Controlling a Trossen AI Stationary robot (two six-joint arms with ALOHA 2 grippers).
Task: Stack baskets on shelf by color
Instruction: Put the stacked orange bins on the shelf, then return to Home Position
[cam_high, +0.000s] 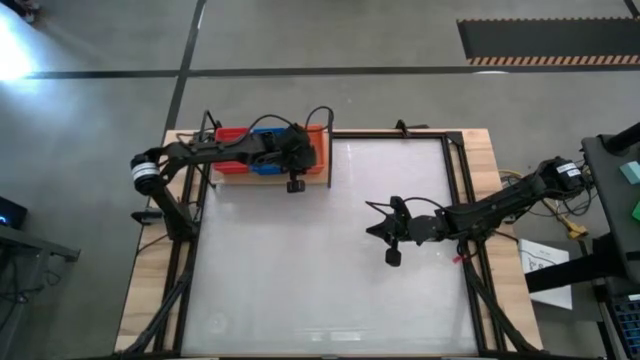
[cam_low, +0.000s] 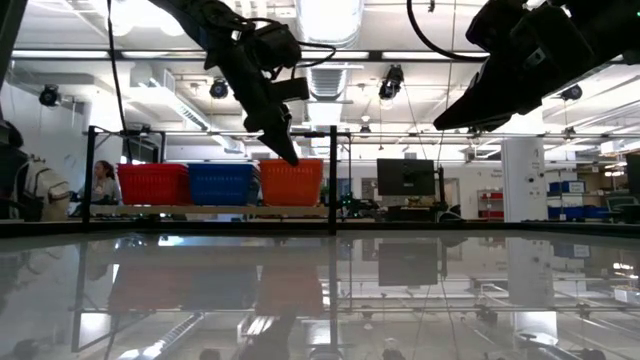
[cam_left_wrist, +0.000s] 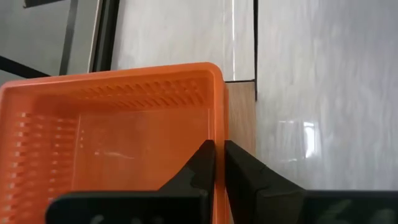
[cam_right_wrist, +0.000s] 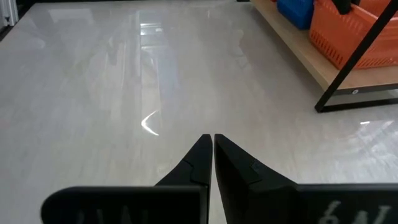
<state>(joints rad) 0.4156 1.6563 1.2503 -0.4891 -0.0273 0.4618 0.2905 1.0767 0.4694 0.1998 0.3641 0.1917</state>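
A red basket (cam_low: 153, 184), a blue basket (cam_low: 220, 184) and an orange basket (cam_low: 292, 182) stand in a row by their bottoms on the light-wood shelf (cam_high: 265, 181) at the table's far left. My left gripper (cam_left_wrist: 219, 148) reaches over the shelf from the left and is shut on the orange basket's wall; it also shows in the high view (cam_high: 300, 152). My right gripper (cam_right_wrist: 213, 138) is shut and empty, above the bare tabletop right of the middle (cam_high: 376, 228). My left gripper pinches the rim of one wall of the orange basket (cam_left_wrist: 217, 124), one finger inside the basket and one outside, beside the shelf's bare wood strip (cam_left_wrist: 239, 118). The fingers come from above, pointing down. The basket stands upright with its bottom on the shelf.
A thin dark upright post (cam_low: 332, 180) stands at the shelf's right end, close to the orange basket. The white glossy tabletop (cam_high: 320, 270) stretches toward the near edge. A person (cam_low: 102, 182) shows in the room behind the table.
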